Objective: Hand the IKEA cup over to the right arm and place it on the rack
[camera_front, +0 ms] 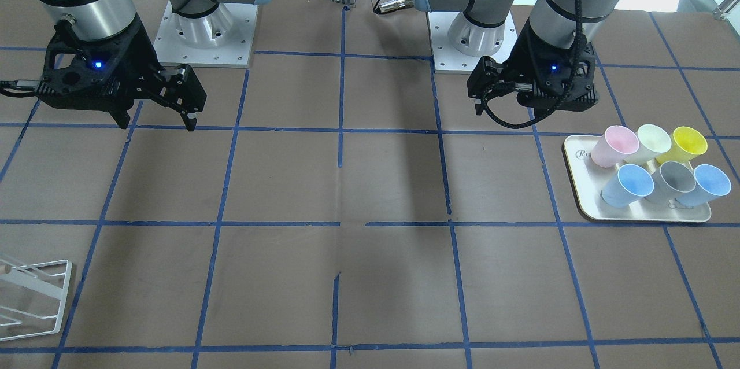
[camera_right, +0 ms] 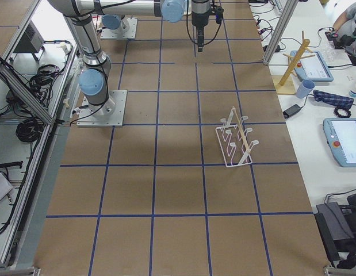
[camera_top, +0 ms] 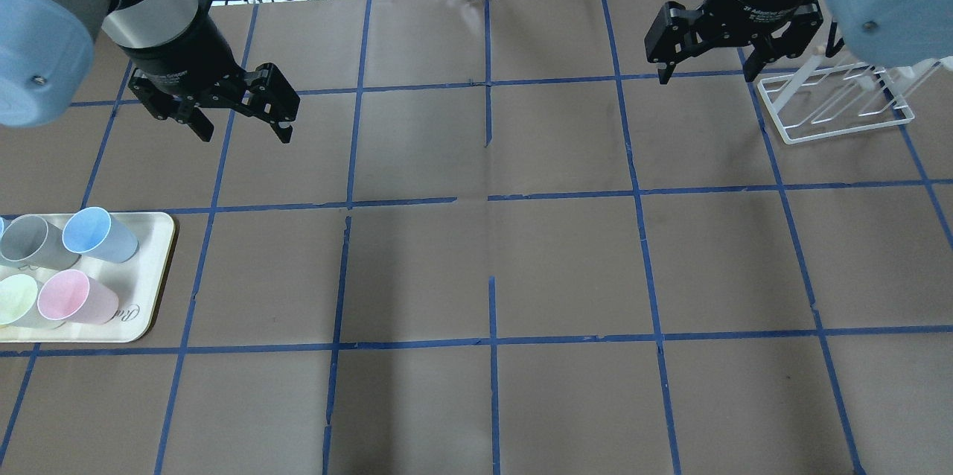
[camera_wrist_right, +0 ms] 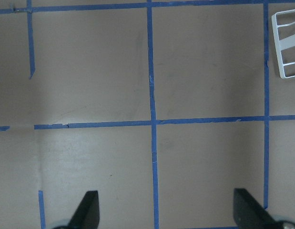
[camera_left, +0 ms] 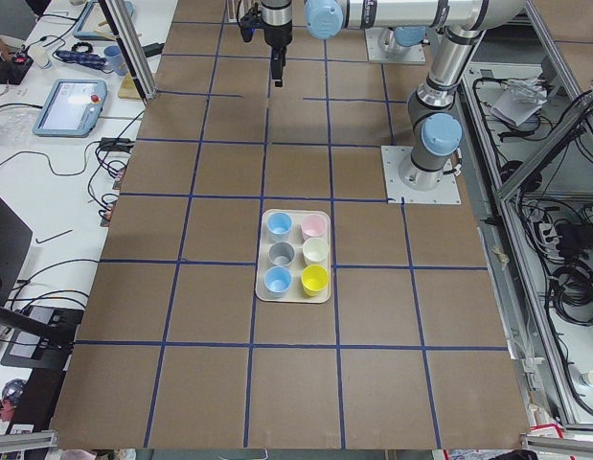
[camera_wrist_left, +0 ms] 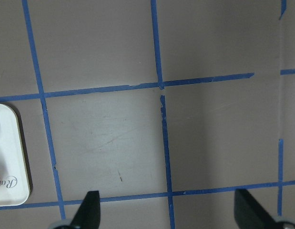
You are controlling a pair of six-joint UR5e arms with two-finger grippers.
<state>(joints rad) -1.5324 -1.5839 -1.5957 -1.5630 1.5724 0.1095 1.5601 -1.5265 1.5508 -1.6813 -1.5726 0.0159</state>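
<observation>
I'm seeing the left gripper [camera_top: 244,134] and right gripper [camera_top: 706,75] both spread wide and empty. I'm worrying that the grey cup [camera_top: 33,240] is crowding the IKEA cup [camera_top: 97,233], so a descending finger could topple either.

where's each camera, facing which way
Overhead: behind robot, looking down; left tool, right tool, white wire rack.
Front-facing: across table, facing robot; left tool at right.
Exterior left: left end; left arm, cream rounded tray.
Exterior right: right end; right arm, rack.
Left wrist: downward; fingertips, tray corner.
Right wrist: downward; fingertips, rack corner.
Shared: tray, overhead and left wrist.
</observation>
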